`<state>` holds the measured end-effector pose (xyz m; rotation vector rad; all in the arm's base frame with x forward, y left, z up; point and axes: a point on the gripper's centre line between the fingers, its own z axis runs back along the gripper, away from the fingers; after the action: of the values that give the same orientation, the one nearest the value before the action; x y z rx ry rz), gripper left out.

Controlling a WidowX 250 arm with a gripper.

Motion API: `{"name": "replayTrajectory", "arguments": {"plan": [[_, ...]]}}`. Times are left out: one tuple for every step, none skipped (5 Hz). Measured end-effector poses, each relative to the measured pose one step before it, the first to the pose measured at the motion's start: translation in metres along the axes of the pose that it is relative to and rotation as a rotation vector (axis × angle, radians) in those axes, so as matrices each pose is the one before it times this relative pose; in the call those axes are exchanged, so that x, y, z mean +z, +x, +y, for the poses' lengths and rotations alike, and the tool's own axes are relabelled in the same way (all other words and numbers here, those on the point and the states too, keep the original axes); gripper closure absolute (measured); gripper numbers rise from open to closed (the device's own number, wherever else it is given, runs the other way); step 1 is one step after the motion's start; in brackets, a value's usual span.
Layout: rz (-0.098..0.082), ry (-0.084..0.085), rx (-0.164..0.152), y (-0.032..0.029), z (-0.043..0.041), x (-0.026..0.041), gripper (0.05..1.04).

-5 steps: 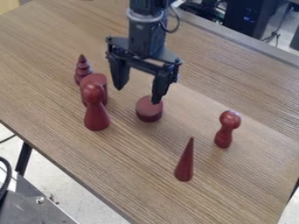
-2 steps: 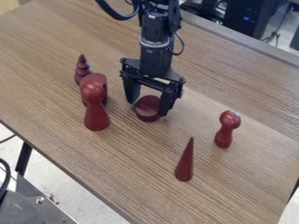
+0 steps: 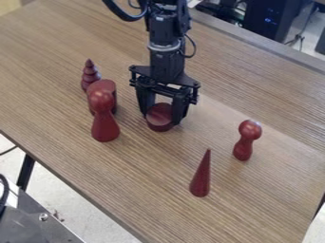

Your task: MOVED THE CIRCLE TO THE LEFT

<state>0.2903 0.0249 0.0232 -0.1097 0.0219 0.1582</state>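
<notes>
Gripping the circle (image 3: 160, 117), the jaws are closed about its sides, right below the arm, a flanking hold that should suit a sideways move! Whether it's clear of the wood, I can't tell. View-left of the jaws stand the pawn (image 3: 105, 124), the cylinder (image 3: 106, 86) just behind it and the ringed spire (image 3: 90, 76), likely obstacles for a leftward run. View-right, there's the knob (image 3: 247, 135), with the cone (image 3: 201, 176) nearer the camera. Wood grain crosses the surface (image 3: 266, 204); beyond the jaws, a dark computer (image 3: 270, 21) sits past its far edge.
</notes>
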Motion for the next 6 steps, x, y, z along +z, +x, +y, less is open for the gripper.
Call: {"name": "replayTrajectory", "arguments": {"plan": [[0.0266, 0.0088, -0.0011, -0.00194, 0.00183, -0.00005, 0.317], [0.0320, 0.0245, 0.0192, -0.00538, 0.00330, 0.00098, 0.317], [-0.0115, 0.0422, 0.0165, -0.00688, 0.00084, 0.02136, 0.317], [-0.0275, 0.0241, 0.0231, -0.00329, 0.00417, 0.01724, 0.317], [-0.0309, 0.0014, 0.0083, 0.00743, 0.00086, 0.00788, 0.317], [-0.0190, -0.0314, 0.0270, 0.00599, 0.00996, 0.00308, 0.317]]}}
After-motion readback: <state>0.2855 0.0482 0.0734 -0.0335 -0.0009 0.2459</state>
